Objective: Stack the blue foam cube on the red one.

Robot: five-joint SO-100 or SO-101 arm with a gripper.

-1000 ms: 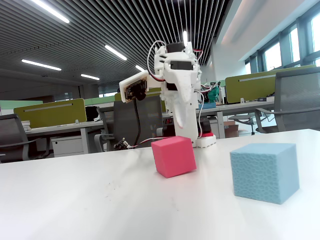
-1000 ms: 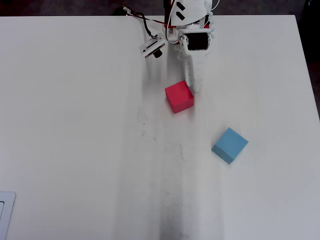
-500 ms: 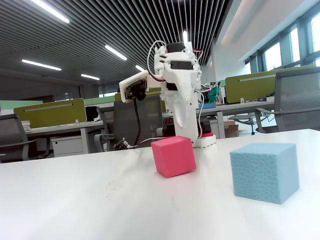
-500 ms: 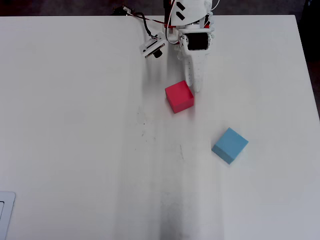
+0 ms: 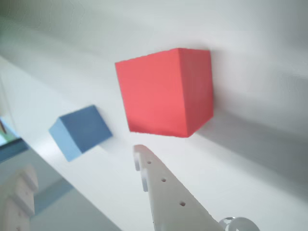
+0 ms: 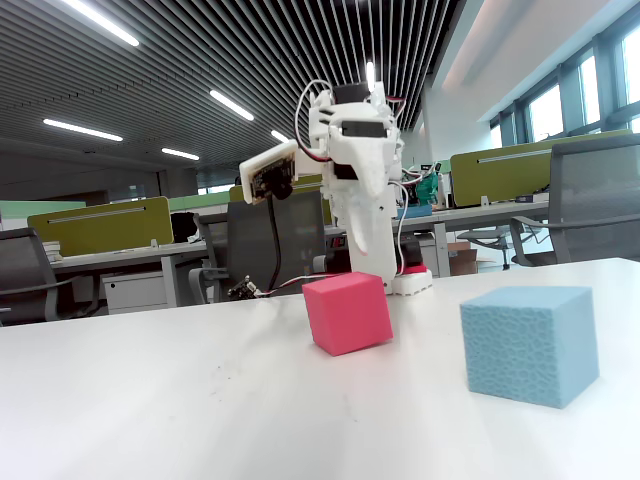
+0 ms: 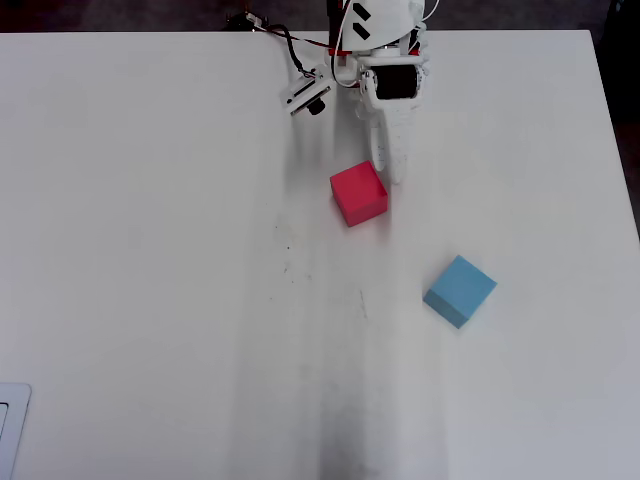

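The white table [image 7: 150,250] carries both cubes and the arm's base at its far edge in the overhead view. The white arm [image 6: 355,150] is folded over itself, and its gripper [image 7: 392,178] points down toward the table just behind the red cube [image 7: 358,194]. Seen from above, the gripper tip lies just beside that cube's upper right corner; whether it touches cannot be told. The jaws are slightly open with nothing between them. In the wrist view two pale fingers [image 5: 168,192] with small holes reach in from below, the right one's tip just short of the red cube [image 5: 166,91].

The blue cube [image 7: 460,291] sits flat on the table, turned at an angle, well apart from the red cube and lower right of it in the overhead view. In the fixed view it stands nearest the camera at the right [image 6: 530,343].
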